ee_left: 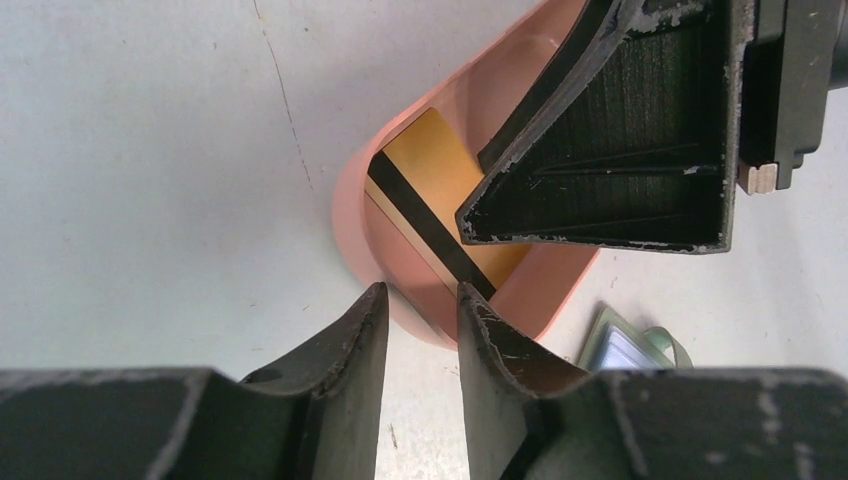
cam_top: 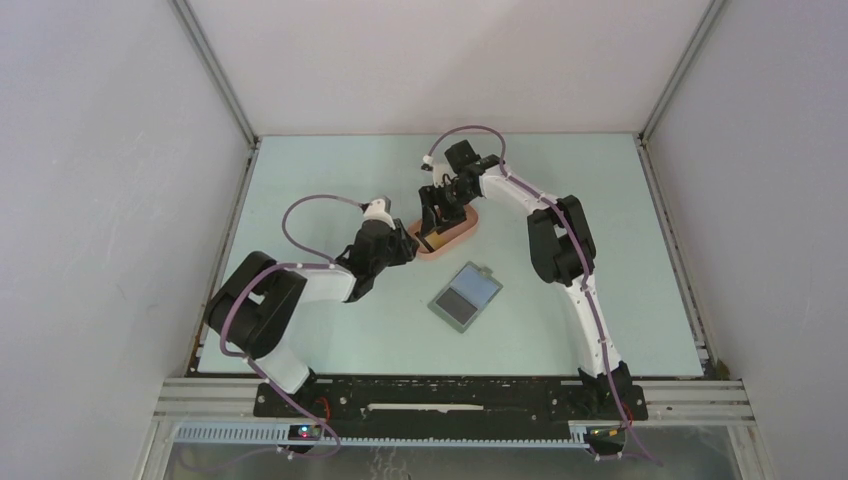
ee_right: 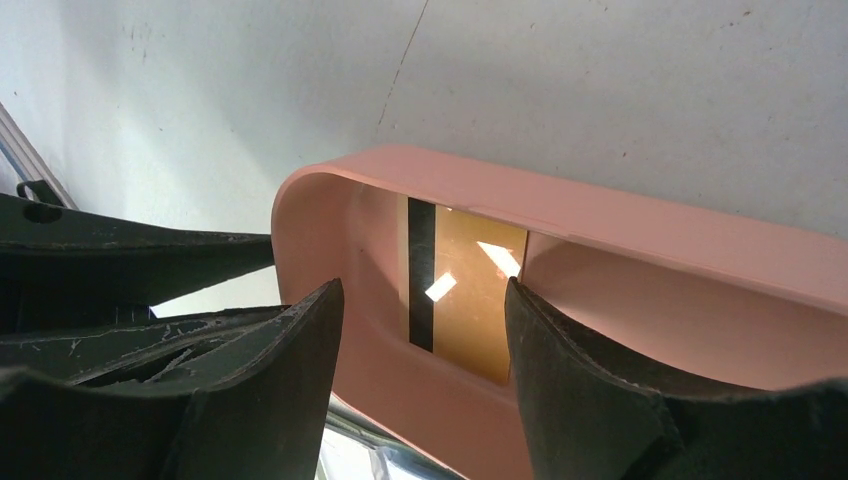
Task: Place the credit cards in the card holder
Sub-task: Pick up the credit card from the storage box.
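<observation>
A yellowish-tan credit card [ee_left: 440,160] with a black stripe leans inside a pink oblong tray [cam_top: 470,228]. My right gripper [cam_top: 435,218] reaches down into the tray and is open; in the right wrist view its fingers stand on either side of the card [ee_right: 470,290] without touching it. My left gripper [cam_top: 408,243] sits at the tray's left end. Its jaws [ee_left: 420,295] are narrowly open and straddle the tray's rounded end wall [ee_left: 350,200], one finger outside, one over the inside. The grey-green card holder [cam_top: 465,295] lies open on the table, nearer than the tray.
The right arm's black finger [ee_left: 600,150] fills much of the tray in the left wrist view. A corner of the card holder [ee_left: 625,350] shows just beyond the tray. White walls enclose the pale green table [cam_top: 330,320] on three sides.
</observation>
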Available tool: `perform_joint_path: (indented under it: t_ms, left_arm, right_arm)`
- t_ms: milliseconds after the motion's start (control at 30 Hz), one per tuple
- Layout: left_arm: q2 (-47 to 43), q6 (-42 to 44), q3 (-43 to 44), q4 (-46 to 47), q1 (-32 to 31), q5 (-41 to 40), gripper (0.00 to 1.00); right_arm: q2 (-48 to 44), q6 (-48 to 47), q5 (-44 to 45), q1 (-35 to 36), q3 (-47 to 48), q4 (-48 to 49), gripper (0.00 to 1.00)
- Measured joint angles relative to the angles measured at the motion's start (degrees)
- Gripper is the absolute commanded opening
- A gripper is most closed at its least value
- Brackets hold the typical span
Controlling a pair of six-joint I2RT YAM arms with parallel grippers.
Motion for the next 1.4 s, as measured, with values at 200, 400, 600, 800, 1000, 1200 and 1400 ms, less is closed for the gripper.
perform_joint_path:
  t_ms: [200, 400, 600, 800, 1000, 1200, 1400]
  left_arm:
    - [0.3, 0.0, 0.6, -2.1, 0.0, 0.0, 0.35]
    - [0.4, -0.1, 1.3, -2.9, 0.0, -0.2, 0.17]
    - [0.5, -0.1, 2.0, -3.2, 0.0, -1.6, 0.03]
    - [0.5, -0.1, 2.0, -3.1, -0.1, -2.4, 0.0]
    - [0.5, -0.2, 2.0, -3.0, -0.7, -4.4, 0.0]
    - [0.5, -1.6, 1.8, -2.7, -2.3, -8.4, 0.0]
    - [0.5, -3.8, 1.7, -2.6, -4.2, -12.4, 0.0]
  right_arm:
    - [0.0, 0.0, 0.0, 0.0, -0.1, 0.0, 0.69]
    - [0.0, 0.0, 0.1, 0.0, -0.1, 0.0, 0.69]
    - [0.1, -0.1, 0.0, 0.0, -0.1, -0.6, 0.69]
    - [-0.5, -0.2, 0.0, 0.0, -1.3, -0.1, 0.69]
    - [-2.6, -0.2, 1.3, -0.4, -4.5, 0.9, 0.69]
    - [-4.7, -0.1, 3.2, -0.4, -7.2, 3.0, 0.7]
    - [-6.5, 0.2, 7.2, 0.4, -9.2, 4.8, 0.71]
